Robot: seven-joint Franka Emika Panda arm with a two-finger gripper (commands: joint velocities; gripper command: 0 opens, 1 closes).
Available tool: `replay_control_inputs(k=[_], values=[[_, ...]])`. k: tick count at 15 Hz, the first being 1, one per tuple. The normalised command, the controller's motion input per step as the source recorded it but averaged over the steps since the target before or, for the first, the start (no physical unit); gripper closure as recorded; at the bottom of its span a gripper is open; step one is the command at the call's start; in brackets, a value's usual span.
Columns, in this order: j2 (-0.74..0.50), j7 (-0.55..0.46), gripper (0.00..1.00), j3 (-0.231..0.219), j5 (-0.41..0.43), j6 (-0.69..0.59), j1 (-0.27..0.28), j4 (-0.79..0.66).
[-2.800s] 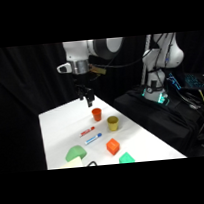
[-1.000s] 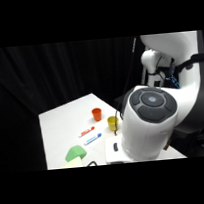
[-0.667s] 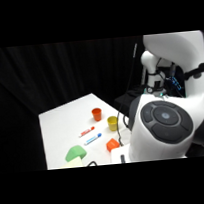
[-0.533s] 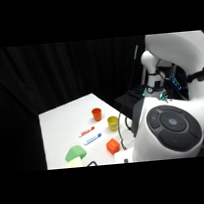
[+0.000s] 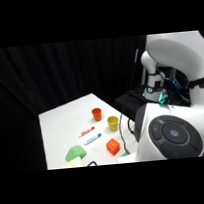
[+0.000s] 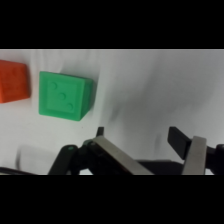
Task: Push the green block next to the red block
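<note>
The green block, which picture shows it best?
The wrist view. There the green block shows whole, with its top and one side, right beside the red block, a small gap between them. In the side view the big white arm mostly covers it.

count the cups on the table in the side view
2: an orange-red cup toward the table's far edge, and a yellow cup just right of it and nearer. The arm may hide others.

Blocks side by side, wrist view

The red block [image 6: 14, 81] sits at frame left, the green block [image 6: 65, 95] just right of it, both on the surface [image 6: 150, 90] above the fingers [image 6: 117, 157].
</note>
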Motion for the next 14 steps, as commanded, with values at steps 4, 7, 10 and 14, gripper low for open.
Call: replay_control_inputs(k=[4, 7, 10, 14], values=[[0.01, 0.05, 0.00, -0.055, 0.105, 0.02, 0.062, -0.01], [-0.05, 0.06, 0.00, -0.081, 0.086, 0.09, 0.049, -0.14], [-0.16, 0.02, 0.00, -0.094, 0.070, 0.18, -0.015, -0.32], [-0.39, -0.08, 0.00, -0.113, 0.005, 0.23, -0.103, -0.56]])
